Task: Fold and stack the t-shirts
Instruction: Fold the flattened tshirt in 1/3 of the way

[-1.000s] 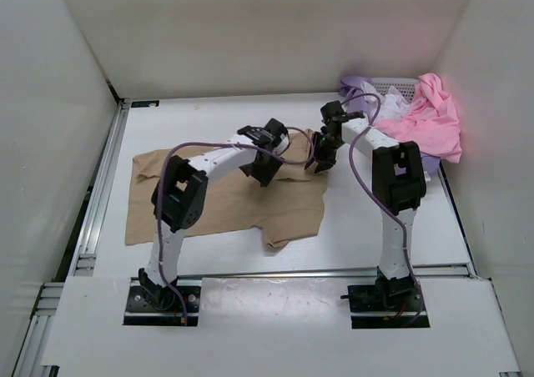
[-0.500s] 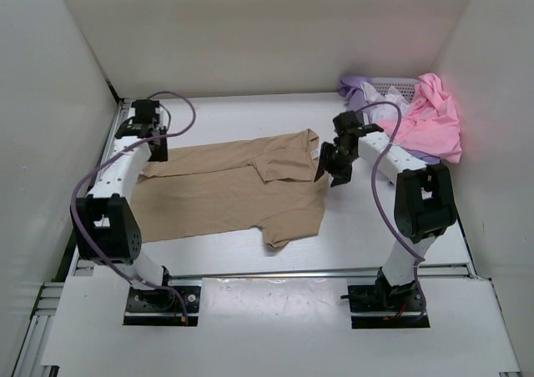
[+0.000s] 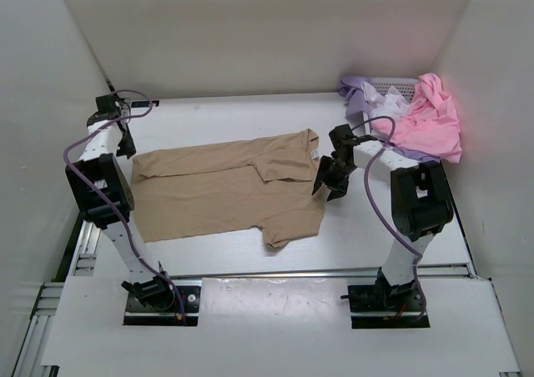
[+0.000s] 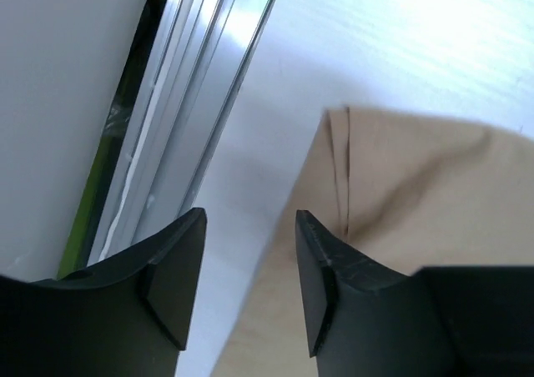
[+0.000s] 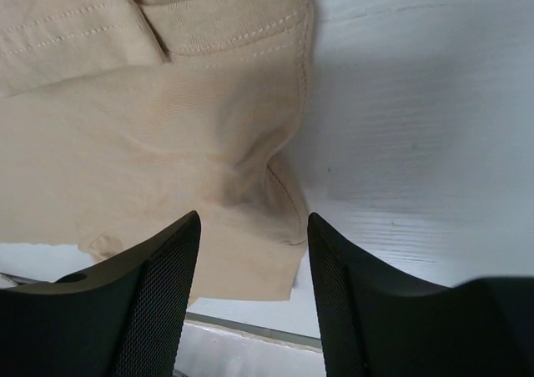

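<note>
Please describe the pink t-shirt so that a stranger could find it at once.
Go to the far right corner of the table, where a white mesh basket stands. The pink t-shirt lies crumpled over its right side, beside the lavender t-shirt and the white t-shirt; it alone is pink.

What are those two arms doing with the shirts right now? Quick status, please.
Left gripper open, empty, near tan shirt's far-left corner. Right gripper open, empty, above its right edge. Shirt partly folded on table; nothing lies on it.
</note>
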Available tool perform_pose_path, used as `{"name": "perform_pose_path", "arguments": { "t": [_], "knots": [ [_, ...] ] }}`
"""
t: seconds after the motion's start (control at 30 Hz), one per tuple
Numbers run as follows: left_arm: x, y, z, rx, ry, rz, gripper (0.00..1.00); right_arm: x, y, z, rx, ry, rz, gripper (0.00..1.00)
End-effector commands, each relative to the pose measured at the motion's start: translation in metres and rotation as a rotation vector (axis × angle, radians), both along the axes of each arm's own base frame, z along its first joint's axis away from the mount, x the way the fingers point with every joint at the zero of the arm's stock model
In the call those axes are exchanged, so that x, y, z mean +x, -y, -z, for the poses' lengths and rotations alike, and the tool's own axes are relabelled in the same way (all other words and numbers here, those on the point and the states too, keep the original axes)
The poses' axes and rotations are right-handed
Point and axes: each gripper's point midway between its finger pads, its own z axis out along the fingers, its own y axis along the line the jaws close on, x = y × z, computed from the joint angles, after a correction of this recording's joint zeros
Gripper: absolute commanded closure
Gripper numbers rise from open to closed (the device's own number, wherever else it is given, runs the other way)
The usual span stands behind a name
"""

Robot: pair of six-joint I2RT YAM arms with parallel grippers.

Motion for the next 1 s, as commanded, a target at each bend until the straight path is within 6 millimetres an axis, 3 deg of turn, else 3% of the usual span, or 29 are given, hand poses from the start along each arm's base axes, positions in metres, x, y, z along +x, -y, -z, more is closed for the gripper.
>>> {"name": "perform_pose_path", "arguments": {
  "t": [0.0,0.1,0.17,0.4,0.5,0.63,0.67,0.73,0.97],
  "knots": [
    [0.027,0.004,-0.008,-0.056,0.077,0.039,0.43,-0.013,-0.003,0.011,0.0,-0.041,-0.007,0.42],
    [0.036,0.019,0.0,-0.135,0.092,0.088,0.44,-0.013,-0.005,0.009,0.01,-0.045,-0.009,0.43],
    [0.041,0.017,0.004,-0.137,0.088,0.087,0.48,-0.013,-0.005,0.009,0.005,-0.056,-0.009,0.44],
    [0.033,0.014,0.034,-0.179,0.027,0.074,0.5,-0.014,-0.007,0.006,0.013,-0.072,0.007,0.44],
    [0.024,0.019,0.046,-0.203,-0.01,0.075,0.57,-0.015,-0.01,0.005,0.031,-0.082,0.014,0.44],
    [0.02,0.02,0.068,-0.22,-0.054,0.071,0.72,-0.019,-0.01,0.009,0.033,-0.107,0.023,0.7],
    [0.021,0.014,0.069,-0.19,-0.063,0.055,0.9,-0.019,-0.007,0.014,0.011,-0.111,0.037,0.86],
    [0.03,0.005,0.065,-0.156,-0.051,0.043,0.9,-0.017,0.0,0.016,-0.021,-0.112,0.063,0.99],
    [0.059,-0.016,0.047,-0.075,0.009,0.016,0.9,-0.017,0.027,0.021,-0.082,-0.117,0.097,1.0]
  ]
}}
